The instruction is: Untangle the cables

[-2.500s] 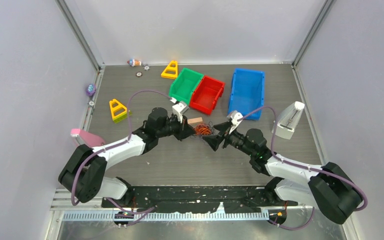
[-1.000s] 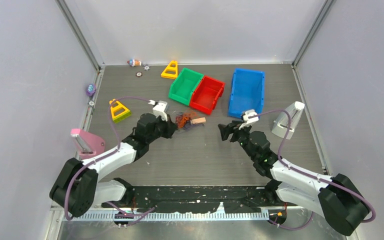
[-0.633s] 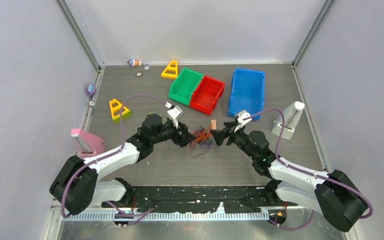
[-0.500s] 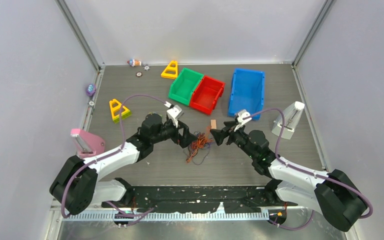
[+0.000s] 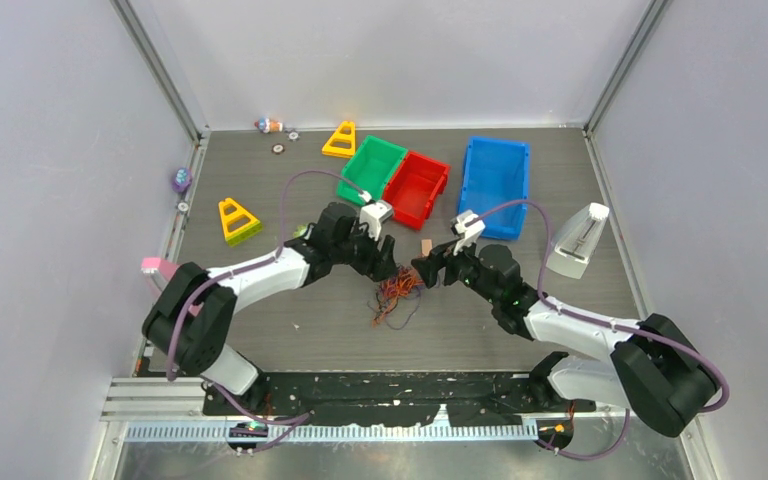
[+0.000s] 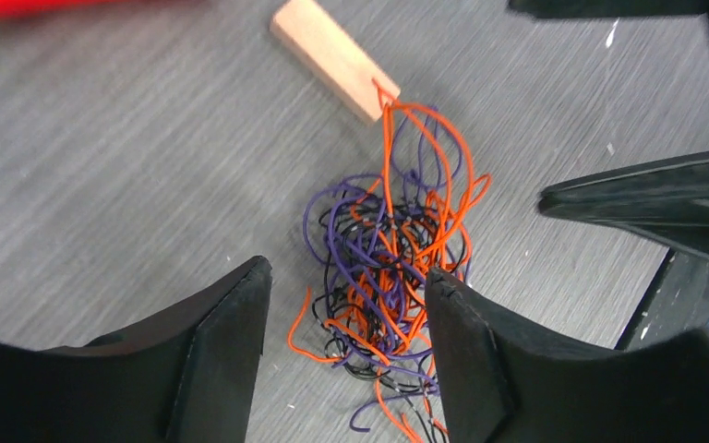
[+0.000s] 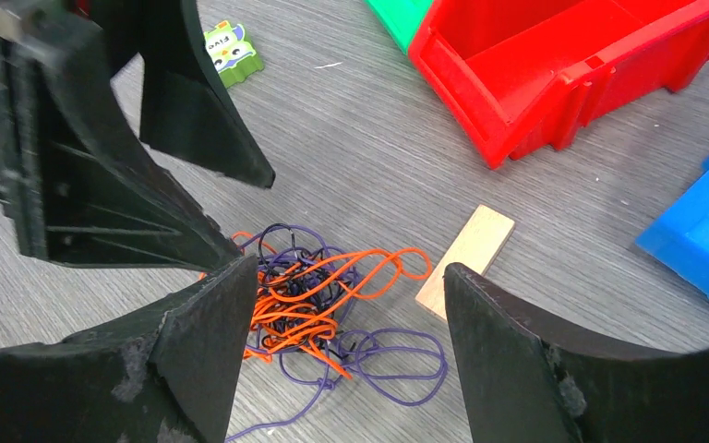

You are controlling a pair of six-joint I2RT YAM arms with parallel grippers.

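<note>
Left hand [image 6: 346, 277] is partly open and closing, right hand [image 7: 351, 268] is standing wide open, both gripping nothing, facing each other across the cables [image 5: 392, 296], a tangled clump of orange, purple and black strands that is lying on the worktop [image 5: 320, 320], partly between the fingertips of each hand. One orange loop is reaching as far as the end of a wooden block [image 6: 328, 57], which is lying just beyond the clump on the side toward the red bin [image 7: 554, 65]. A small green tile [image 7: 233, 41] beside the left hand, seen from the right wrist, is showing a cartoon animal face.
</note>
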